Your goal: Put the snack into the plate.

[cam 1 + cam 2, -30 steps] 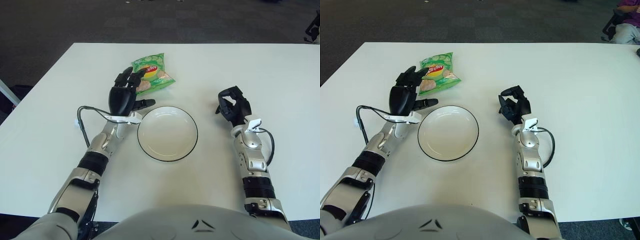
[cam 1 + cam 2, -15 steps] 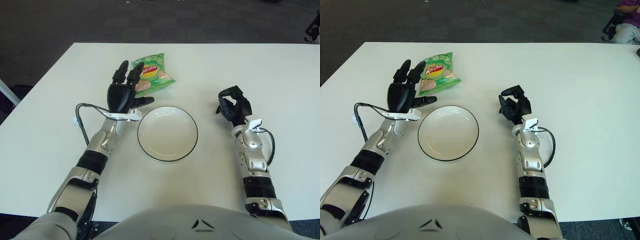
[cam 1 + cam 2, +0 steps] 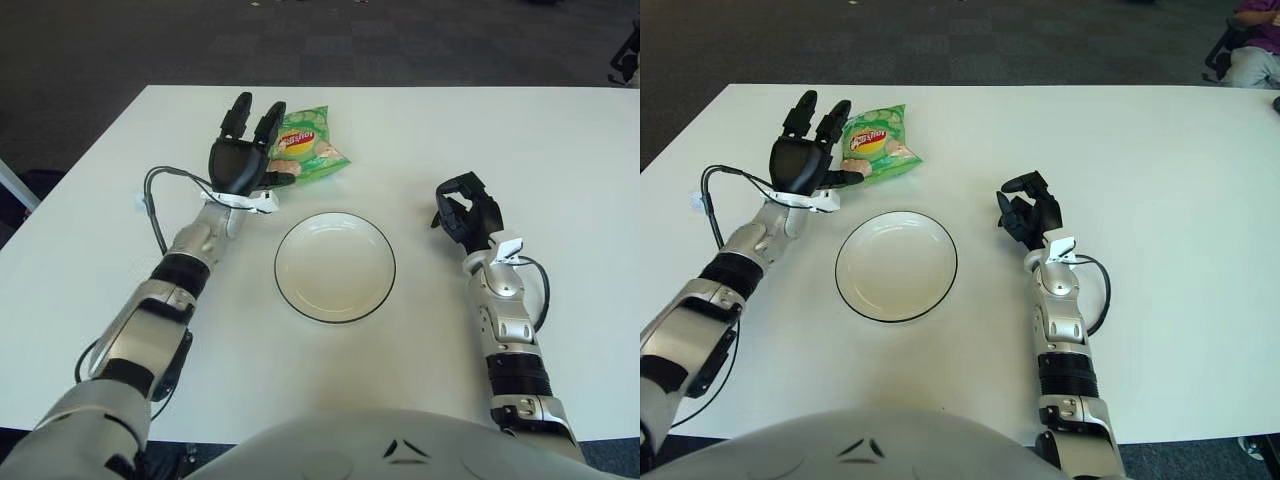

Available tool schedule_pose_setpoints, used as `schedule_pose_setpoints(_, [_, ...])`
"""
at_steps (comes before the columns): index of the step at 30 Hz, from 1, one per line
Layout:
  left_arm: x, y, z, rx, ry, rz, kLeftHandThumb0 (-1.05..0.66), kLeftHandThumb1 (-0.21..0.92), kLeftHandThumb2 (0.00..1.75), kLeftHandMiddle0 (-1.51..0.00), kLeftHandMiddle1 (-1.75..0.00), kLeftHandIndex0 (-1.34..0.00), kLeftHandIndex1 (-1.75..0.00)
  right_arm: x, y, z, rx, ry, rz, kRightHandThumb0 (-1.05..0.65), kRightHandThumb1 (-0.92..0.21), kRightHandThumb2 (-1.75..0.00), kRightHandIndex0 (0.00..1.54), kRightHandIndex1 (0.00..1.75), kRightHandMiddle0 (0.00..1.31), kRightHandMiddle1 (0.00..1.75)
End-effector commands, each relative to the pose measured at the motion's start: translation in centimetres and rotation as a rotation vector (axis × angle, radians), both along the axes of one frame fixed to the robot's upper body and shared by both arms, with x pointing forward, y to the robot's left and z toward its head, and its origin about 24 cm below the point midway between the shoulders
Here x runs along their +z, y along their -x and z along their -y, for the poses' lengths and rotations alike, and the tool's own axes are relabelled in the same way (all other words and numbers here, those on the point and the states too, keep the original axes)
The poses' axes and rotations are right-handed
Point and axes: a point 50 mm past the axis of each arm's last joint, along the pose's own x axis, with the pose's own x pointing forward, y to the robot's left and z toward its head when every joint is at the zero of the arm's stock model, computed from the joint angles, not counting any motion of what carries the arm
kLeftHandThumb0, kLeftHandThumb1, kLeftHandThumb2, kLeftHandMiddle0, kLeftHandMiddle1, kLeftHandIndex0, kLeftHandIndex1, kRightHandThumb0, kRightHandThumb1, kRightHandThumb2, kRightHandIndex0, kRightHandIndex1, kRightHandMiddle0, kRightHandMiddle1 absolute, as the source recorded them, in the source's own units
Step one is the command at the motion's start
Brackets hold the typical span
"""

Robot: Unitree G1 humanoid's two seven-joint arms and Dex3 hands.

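Note:
A green snack bag (image 3: 308,146) with a red and yellow logo lies on the white table, beyond the plate. A white plate (image 3: 335,266) with a dark rim sits empty in the middle. My left hand (image 3: 243,160) is at the bag's left edge with its fingers spread and pointing away from me, the thumb reaching toward the bag; it holds nothing. My right hand (image 3: 463,213) rests to the right of the plate with its fingers curled, holding nothing.
The white table (image 3: 560,180) has its far edge just beyond the bag. A black cable (image 3: 152,205) loops off my left wrist. Dark carpet lies beyond the table. A person's legs (image 3: 1250,55) show at the far right.
My left hand has moved forward and left, away from the plate's edge up to the left side of the snack bag, and its fingers have spread. The right hand has not moved.

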Motion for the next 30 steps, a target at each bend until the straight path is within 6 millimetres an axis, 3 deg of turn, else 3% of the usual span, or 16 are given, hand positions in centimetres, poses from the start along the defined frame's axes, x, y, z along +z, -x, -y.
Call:
schedule_pose_setpoints(1, [-0.2, -0.5, 0.2, -0.008, -0.036, -0.041, -0.58, 0.84, 0.0, -0.08, 0.0, -0.25, -0.02, 0.2, -0.1, 0.1, 0.002, 0.009, 0.013, -0.35, -0.92, -0.35, 0.78, 1.75, 0.38, 1.57])
schedule_pose_setpoints(11, [-0.4, -1.4, 0.9, -0.025, -0.062, -0.112, -0.62, 0.82, 0.0, -0.06, 0.0, -0.24, -0.01, 0.2, 0.0, 0.0, 0.003, 0.011, 0.009, -0.35, -0.92, -0.35, 0.78, 1.75, 0.39, 1.56])
schedule_pose_setpoints(16, [-0.6, -2.0, 1.2, -0.07, -0.063, -0.237, -0.64, 0.82, 0.0, -0.07, -0.01, -0.24, 0.0, 0.2, 0.0, -0.1, 0.003, 0.011, 0.007, -0.35, -0.92, -0.34, 0.77, 1.75, 0.39, 1.56])
schedule_pose_setpoints(30, [-0.8, -2.2, 1.9, -0.159, -0.041, -0.378, -0.67, 0.82, 0.0, -0.05, 0.0, -0.24, 0.0, 0.2, -0.1, -0.2, 0.002, 0.01, 0.002, -0.35, -0.92, -0.33, 0.78, 1.75, 0.4, 1.55])
